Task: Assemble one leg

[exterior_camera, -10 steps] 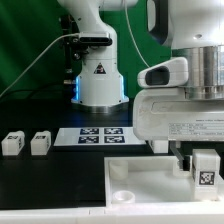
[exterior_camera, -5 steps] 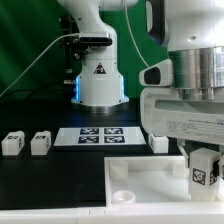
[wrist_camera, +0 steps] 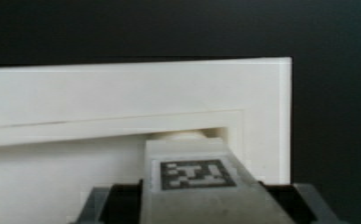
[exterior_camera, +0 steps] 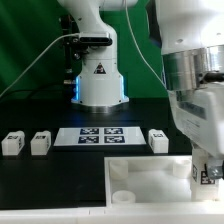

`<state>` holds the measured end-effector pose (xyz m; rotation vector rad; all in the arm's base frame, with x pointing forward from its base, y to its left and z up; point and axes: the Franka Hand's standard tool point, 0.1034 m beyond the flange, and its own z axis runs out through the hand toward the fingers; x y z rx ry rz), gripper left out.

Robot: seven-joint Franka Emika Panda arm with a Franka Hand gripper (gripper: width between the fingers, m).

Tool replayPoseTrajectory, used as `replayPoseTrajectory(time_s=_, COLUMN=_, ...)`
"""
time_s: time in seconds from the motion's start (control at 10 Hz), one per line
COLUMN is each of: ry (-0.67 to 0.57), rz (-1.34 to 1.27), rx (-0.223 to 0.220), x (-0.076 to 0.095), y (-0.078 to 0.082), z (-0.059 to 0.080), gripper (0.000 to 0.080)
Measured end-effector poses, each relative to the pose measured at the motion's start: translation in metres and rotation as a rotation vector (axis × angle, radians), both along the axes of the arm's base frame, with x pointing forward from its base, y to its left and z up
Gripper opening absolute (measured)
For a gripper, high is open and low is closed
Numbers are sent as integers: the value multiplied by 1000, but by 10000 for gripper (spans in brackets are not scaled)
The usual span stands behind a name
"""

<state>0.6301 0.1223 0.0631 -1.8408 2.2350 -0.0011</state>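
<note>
My gripper (exterior_camera: 207, 168) is shut on a leg (exterior_camera: 208, 174), a small white block with a black-and-white tag. It holds the leg low over the near corner of the large white panel (exterior_camera: 150, 172) on the exterior view's right. In the wrist view the leg (wrist_camera: 195, 170) sits between my gripper's (wrist_camera: 195, 200) dark fingers (wrist_camera: 116, 204), just short of the panel's (wrist_camera: 106, 100) corner recess. Three more legs lie on the table: two on the exterior view's left (exterior_camera: 12, 143) (exterior_camera: 40, 143) and one on its right (exterior_camera: 158, 140).
The marker board (exterior_camera: 100, 135) lies flat behind the panel. The robot's white base (exterior_camera: 100, 85) stands at the back centre. A round socket (exterior_camera: 122, 196) shows in the panel's near corner on the exterior view's left. Cables hang at the back left.
The arm has turned in place with the leg. The held leg still sits low at the panel's corner. The leg behind the arm has come fully into view.
</note>
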Motion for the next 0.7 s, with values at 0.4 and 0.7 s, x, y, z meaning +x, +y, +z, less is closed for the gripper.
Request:
replayPoseTrajectory(time_s=0.4, ry=25, rz=-205, rx=32, x=-1, y=-8, z=-1, gripper=297)
replayPoseTrajectory(time_s=0.7, ry=23, rz=-186, rx=28, x=-1, y=-7, z=-1, gripper=489)
